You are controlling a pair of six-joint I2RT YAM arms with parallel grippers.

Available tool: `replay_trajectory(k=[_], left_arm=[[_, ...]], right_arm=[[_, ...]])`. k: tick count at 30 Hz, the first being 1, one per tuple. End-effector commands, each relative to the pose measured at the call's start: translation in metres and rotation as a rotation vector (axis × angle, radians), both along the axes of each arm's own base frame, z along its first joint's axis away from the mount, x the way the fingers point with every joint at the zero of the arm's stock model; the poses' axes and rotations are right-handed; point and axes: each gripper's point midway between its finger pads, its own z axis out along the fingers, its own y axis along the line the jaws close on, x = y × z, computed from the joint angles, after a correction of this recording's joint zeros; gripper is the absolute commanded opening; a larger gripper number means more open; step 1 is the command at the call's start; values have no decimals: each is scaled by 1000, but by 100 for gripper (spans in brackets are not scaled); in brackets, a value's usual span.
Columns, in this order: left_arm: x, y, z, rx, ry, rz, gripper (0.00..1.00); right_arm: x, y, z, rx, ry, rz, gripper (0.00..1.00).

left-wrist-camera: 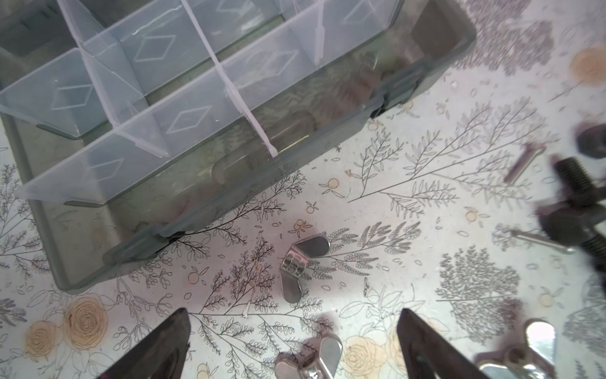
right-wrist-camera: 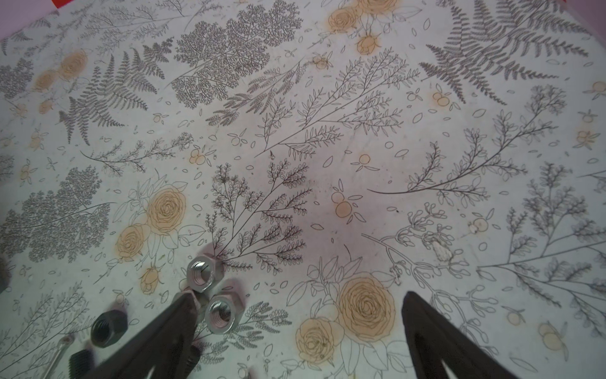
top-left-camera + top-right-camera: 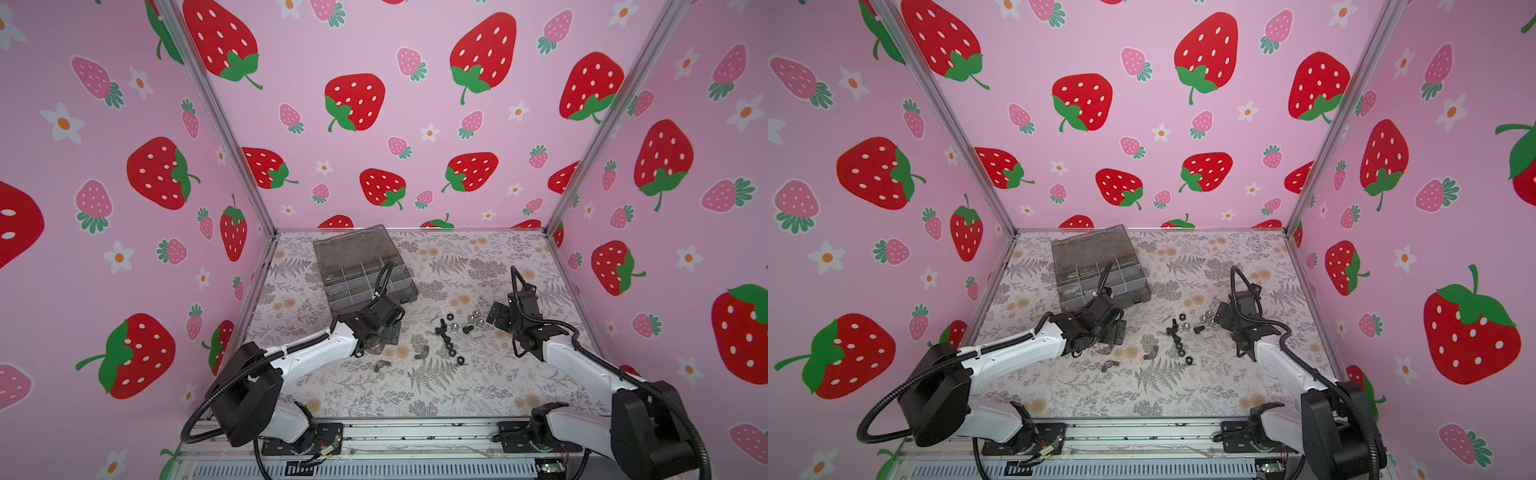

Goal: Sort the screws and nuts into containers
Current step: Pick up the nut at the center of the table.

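Shiny silver wing nuts lie just ahead of our left pincer, the smoky-grey plastic box's compartments beyond. Our right wrist view shows shiny silver nuts beside our right pincer. Both pincers gape empty; both arms reach low.

The near strip of the table and its far right corner lie bare for a gripper to pass. Loose screws and nuts fill the middle; the organiser box stands far left behind the left arm, and the right arm is just right of them.
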Motion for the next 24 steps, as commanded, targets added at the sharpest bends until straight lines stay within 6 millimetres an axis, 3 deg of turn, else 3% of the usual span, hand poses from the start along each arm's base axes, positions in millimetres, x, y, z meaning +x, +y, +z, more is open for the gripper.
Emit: replay_trajectory(k=[1,8,24], left_arm=[[6,0,-1,55,32,-47,98],[19,-4,-33,53,152,-134,81],[24,-4,-71,91,262,-153,48]], right_arm=[[-3,-1,2,12,6,-45,100],[-5,0,10,4,-24,-56,100],[4,1,16,-16,-30,-59,100]])
